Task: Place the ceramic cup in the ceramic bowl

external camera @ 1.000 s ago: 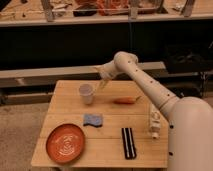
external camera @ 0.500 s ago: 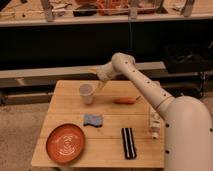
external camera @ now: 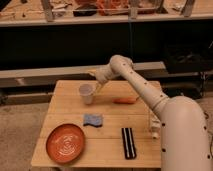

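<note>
Cup: white, upright, back left of the desk, well apart from the bowl.
Bowl: orange, empty, at the front left corner.
Gripper: just beside the cup's right side; it is open, not gripping yet.
Progress: early, I judge; cup not yet in bowl, so carry and release are left.
Around: blue sponge, orange stick, black bar.
Obstruction: only the sponge lies near the likely path, and it is low.
</note>
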Motion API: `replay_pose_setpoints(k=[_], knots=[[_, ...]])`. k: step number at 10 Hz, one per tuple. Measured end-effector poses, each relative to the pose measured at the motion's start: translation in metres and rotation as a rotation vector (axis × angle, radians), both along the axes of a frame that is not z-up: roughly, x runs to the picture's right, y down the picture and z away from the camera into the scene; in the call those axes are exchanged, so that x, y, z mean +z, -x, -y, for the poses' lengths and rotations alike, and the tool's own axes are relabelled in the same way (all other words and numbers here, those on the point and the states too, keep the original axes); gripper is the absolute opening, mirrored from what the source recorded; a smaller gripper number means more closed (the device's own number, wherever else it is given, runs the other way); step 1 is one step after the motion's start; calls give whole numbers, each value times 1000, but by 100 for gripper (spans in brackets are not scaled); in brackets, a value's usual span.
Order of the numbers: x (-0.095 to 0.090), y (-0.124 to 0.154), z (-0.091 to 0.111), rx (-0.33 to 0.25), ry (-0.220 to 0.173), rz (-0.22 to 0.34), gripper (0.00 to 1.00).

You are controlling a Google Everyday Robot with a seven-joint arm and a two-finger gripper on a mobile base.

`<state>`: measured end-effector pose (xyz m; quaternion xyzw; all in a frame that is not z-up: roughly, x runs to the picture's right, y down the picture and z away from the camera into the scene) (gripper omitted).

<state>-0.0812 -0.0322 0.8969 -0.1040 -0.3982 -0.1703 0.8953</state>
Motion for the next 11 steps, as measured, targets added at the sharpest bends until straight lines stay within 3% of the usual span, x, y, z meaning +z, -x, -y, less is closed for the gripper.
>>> replay_pose_setpoints(k=[6, 11], knots=[[6, 5, -10, -4, 37, 13, 80], [14, 11, -21, -41, 82, 21, 80]])
